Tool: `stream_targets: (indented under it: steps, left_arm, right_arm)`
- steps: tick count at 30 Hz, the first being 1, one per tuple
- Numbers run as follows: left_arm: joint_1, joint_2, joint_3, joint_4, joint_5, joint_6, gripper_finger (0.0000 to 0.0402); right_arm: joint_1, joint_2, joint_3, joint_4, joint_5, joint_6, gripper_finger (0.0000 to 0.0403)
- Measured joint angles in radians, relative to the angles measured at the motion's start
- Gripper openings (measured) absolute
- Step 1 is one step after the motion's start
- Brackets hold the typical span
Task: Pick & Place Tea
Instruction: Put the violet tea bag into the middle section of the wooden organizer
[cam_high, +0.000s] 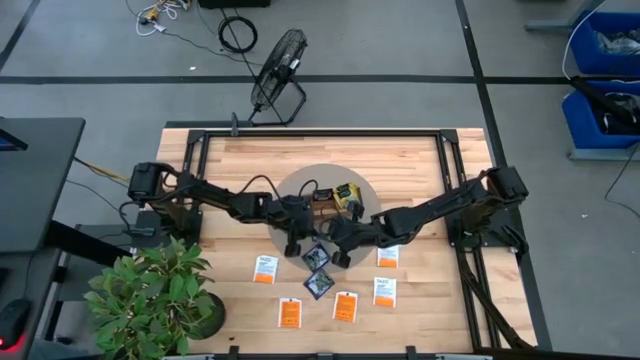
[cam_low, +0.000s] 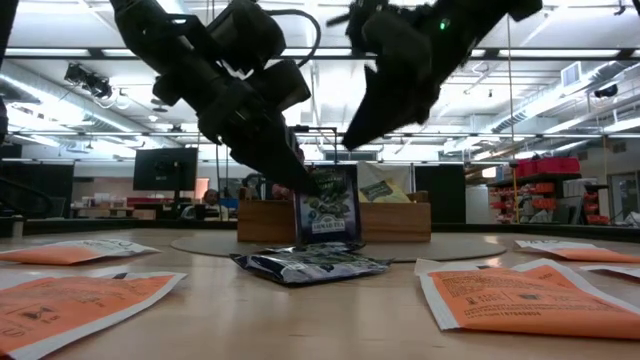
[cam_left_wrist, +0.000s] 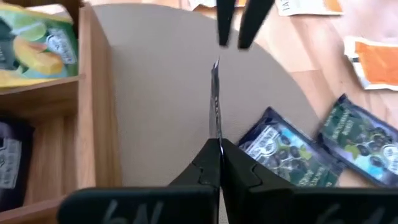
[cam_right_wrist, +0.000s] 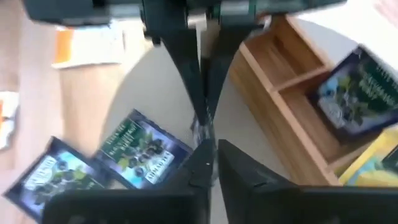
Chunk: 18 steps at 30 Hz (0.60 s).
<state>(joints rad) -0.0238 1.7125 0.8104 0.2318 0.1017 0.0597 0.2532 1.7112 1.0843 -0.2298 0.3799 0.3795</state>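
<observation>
Dark blue-black tea packet (cam_low: 328, 215), berry picture, lettering unreadable, hangs upright, edge clamped in left pincer (cam_left_wrist: 216, 144). Right pincer (cam_right_wrist: 208, 146) just beside it, slightly parted.

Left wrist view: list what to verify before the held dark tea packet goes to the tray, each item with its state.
1. Left gripper shut on the held dark packet: ok, clamped on one edge.
2. Right gripper clear of that packet: ok, fingers apart just past its far edge.
3. Wooden tray close by: ok.
4. Room beside the dark packet in the tray: cannot tell.
5. Two lying dark packets off the path to the tray: ok, on the opposite side.
</observation>
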Motion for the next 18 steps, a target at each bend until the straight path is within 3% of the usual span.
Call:
stream_targets:
  steps: [10, 18]
  left_arm:
    - [-0.026, -0.013, 0.001, -0.004, -0.061, -0.001, 0.0003]
    - [-0.025, -0.15, 0.002, -0.02, -0.105, -0.001, 0.0003]
  right_arm:
    - [0.007, -0.103, 0.0, -0.027, -0.02, -0.114, 0.0128]
    - [-0.012, -0.132, 0.0, -0.015, -0.032, -0.215, 0.0186]
